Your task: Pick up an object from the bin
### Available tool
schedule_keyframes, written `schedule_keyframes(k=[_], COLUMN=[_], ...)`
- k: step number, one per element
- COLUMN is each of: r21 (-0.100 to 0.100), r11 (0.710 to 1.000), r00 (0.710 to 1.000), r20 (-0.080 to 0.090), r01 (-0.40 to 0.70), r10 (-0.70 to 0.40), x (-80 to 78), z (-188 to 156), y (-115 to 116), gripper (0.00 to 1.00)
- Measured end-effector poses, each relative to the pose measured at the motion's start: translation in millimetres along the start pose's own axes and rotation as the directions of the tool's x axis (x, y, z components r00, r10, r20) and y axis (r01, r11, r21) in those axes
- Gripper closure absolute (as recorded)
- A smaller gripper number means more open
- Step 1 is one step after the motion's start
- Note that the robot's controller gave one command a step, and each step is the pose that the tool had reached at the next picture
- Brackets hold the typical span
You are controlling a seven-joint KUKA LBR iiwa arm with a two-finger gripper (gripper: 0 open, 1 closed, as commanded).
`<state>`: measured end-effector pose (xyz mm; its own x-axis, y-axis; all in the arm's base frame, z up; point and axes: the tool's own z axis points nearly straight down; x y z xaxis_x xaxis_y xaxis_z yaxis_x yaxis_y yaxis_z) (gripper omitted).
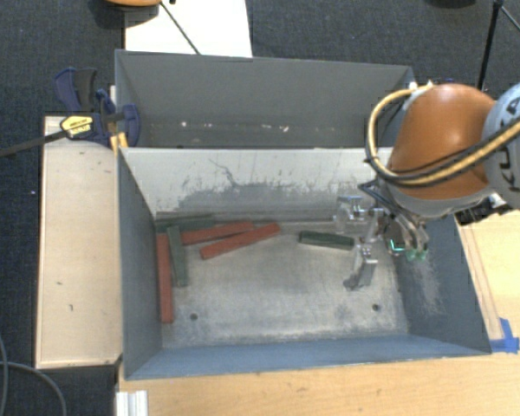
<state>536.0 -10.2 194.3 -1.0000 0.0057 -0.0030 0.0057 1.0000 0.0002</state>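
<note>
Dark green bar [325, 241]: a slim, straight piece lying flat on the floor of the bin [243, 94], close to the foot of the back wall and right of centre. It is the thing nearest the gripper [360, 271].

The gripper hangs low in the right half of the bin, just off the right end of the bar, under the arm's orange cover [438, 137]. Whether it is spread or pressed together cannot be told, and nothing is seen held in it.

Farther toward the left, well apart from the gripper:
- two red bars [232, 235] lie side by side near the back wall, slightly fanned;
- a third red bar [165, 277] runs along the left wall, with a dark bar [178, 265] beside it.

The middle and front of the floor carry nothing.

Handling, as judged: the green bar looks rigid and light, probably smooth-faced, so it may slide or swivel if pinched near one end. The best hold appears to be across its narrow width at mid-length. Its free-lying position, clear of the other bars, favours this.
</note>
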Motion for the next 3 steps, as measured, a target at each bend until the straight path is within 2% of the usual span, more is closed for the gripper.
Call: schedule_keyframes(k=[1,2,3], r21=[-0.001,0.0,-0.001], r11=[1.0,1.0,0.998], r00=[1.0,1.0,0.998], r20=[0.007,0.0,-0.001], r01=[-0.024,0.011,-0.062], r10=[0.024,-0.011,0.062], x=[-29.2,-49.2,-49.8], z=[48,97,115], y=[-10,0,-1], gripper=[0.0,0.0,0.0])
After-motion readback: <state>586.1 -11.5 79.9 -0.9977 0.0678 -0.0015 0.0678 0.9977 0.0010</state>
